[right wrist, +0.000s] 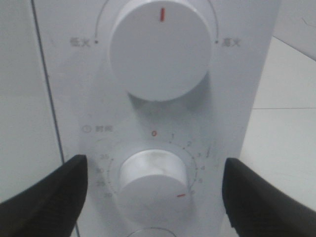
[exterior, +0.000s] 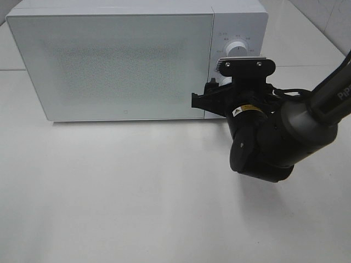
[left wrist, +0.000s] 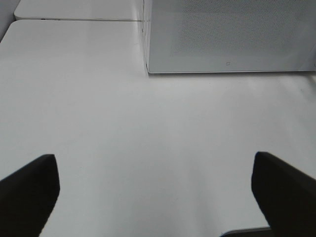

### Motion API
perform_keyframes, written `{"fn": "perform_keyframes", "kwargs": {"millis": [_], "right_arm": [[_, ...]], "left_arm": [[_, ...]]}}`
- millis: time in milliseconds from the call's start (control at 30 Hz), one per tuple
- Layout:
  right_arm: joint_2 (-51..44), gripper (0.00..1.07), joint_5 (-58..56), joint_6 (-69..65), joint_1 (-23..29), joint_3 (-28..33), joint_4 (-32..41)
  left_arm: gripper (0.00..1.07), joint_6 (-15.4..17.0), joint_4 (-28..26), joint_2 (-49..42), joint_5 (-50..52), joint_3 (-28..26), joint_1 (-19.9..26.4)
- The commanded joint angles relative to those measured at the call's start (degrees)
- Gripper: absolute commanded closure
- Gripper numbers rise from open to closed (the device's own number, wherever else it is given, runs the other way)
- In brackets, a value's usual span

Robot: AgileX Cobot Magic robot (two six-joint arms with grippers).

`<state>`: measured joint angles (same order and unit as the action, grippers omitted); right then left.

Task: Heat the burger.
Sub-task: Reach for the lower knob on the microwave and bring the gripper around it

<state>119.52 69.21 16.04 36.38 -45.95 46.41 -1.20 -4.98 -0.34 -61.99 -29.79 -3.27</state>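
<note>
The burger is out of view. The white microwave (exterior: 120, 60) stands at the back of the table with its frosted door shut; its lower front corner also shows in the left wrist view (left wrist: 232, 34). My right gripper (exterior: 216, 90) is up against the control panel, below the upper knob (exterior: 237, 49). In the right wrist view this gripper (right wrist: 154, 164) is open, one finger on each side of the timer knob (right wrist: 153, 180) with a gap on both sides. The knob's red mark points to the lower right of its dial. My left gripper (left wrist: 155, 165) hangs open over bare table.
The white table (exterior: 137, 192) spreads in front of the microwave. My right arm (exterior: 307, 118) comes in from the right edge, low over the table. A seam to a second table top (left wrist: 74, 19) runs behind the microwave's left side.
</note>
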Motion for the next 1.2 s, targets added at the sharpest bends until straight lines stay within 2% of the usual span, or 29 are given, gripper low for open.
{"fn": "perform_keyframes", "kwargs": {"millis": [33, 167, 533, 967, 1033, 1067, 1100, 1133, 1167, 1200], "right_arm": [[0.0, 0.32, 3.32, -0.86, -0.92, -0.74, -0.74], [0.0, 0.32, 1.26, -0.8, -2.23, -1.78, -3.27], [0.0, 0.33, 1.26, -0.86, -2.18, -1.78, -3.27], [1.6, 0.45, 0.69, -2.81, -1.55, -1.78, -3.32], [1.6, 0.62, 2.01, -2.81, -1.55, -1.78, -3.32], [1.6, 0.62, 2.01, -2.81, -1.55, -1.78, -3.32], [1.6, 0.69, 2.01, -2.81, -1.55, -1.78, -3.32], [1.6, 0.84, 2.01, -2.81, -1.55, -1.78, -3.38], [1.6, 0.84, 2.01, -2.81, -1.55, -1.78, -3.38], [1.6, 0.98, 2.06, -2.81, -1.55, -1.78, -3.61]], "left_arm": [[0.09, -0.06, -0.23, -1.2, 0.63, 0.11, 0.17], [0.09, -0.06, -0.23, -1.2, 0.63, 0.11, 0.17], [0.09, -0.06, -0.23, -1.2, 0.63, 0.11, 0.17], [0.09, -0.06, -0.23, -1.2, 0.63, 0.11, 0.17], [0.09, -0.06, -0.23, -1.2, 0.63, 0.11, 0.17], [0.09, -0.06, -0.23, -1.2, 0.63, 0.11, 0.17], [0.09, -0.06, -0.23, -1.2, 0.63, 0.11, 0.17], [0.09, -0.06, -0.23, -1.2, 0.63, 0.11, 0.17], [0.09, -0.06, -0.23, -1.2, 0.63, 0.11, 0.17], [0.09, -0.06, -0.23, -1.2, 0.63, 0.11, 0.17]]}}
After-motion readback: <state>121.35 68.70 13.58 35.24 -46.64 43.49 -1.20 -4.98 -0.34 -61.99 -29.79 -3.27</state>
